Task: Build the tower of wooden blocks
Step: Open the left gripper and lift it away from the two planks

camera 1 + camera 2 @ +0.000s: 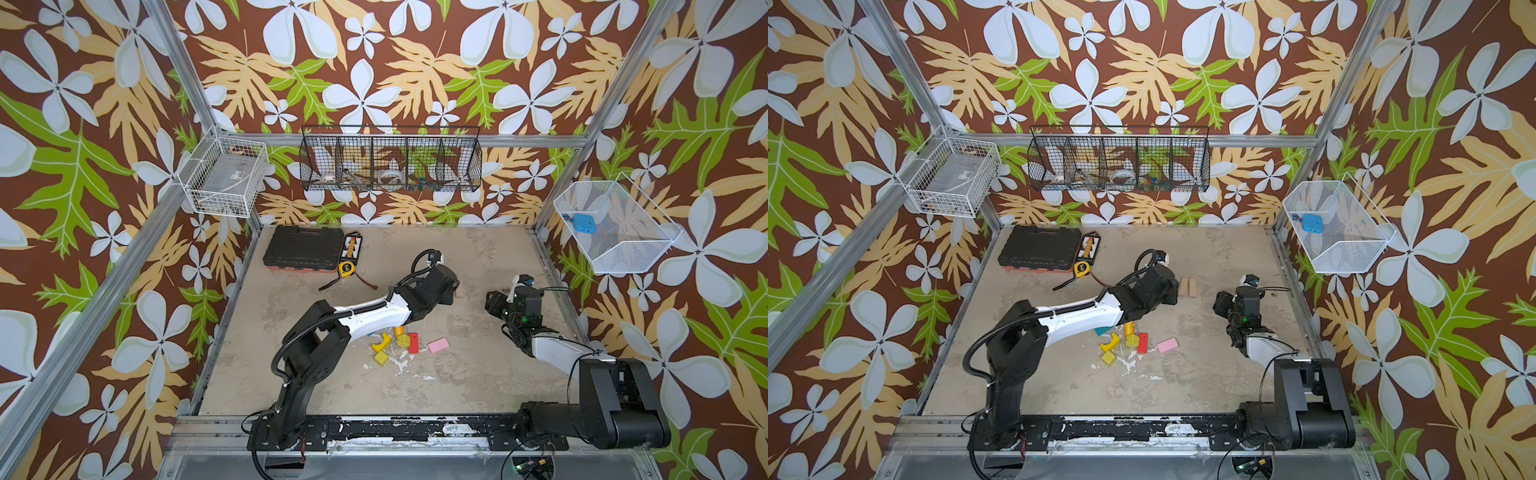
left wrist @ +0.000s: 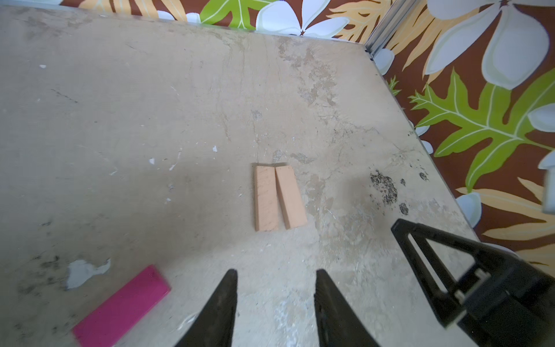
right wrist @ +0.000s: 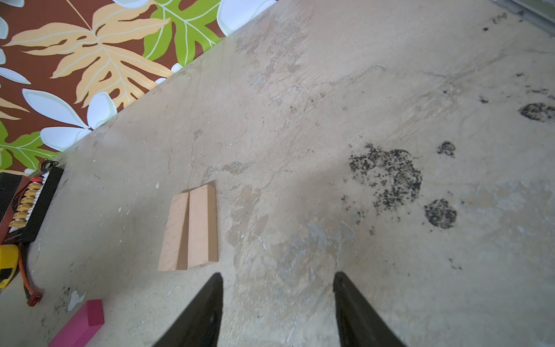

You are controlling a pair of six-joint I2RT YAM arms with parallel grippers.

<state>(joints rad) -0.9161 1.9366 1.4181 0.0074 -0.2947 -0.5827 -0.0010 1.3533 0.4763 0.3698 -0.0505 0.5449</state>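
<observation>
While both grippers hang empty above the table (image 1: 457,374), the two tan planks (image 2: 277,196) lie flat between them

The left gripper (image 2: 276,272) has its jaws partly spread with nothing in the gap. The planks sit just beyond its fingertips, side by side, touching at the far end and slightly splayed at the near end. The right gripper (image 3: 278,274) is also parted and holds nothing, with the planks ahead of it, off toward one finger. A magenta block (image 2: 120,309) lies near the left fingers, apart from the planks. The other coloured blocks (image 1: 401,343) lie scattered by the left forearm, with no tower stacked yet
</observation>
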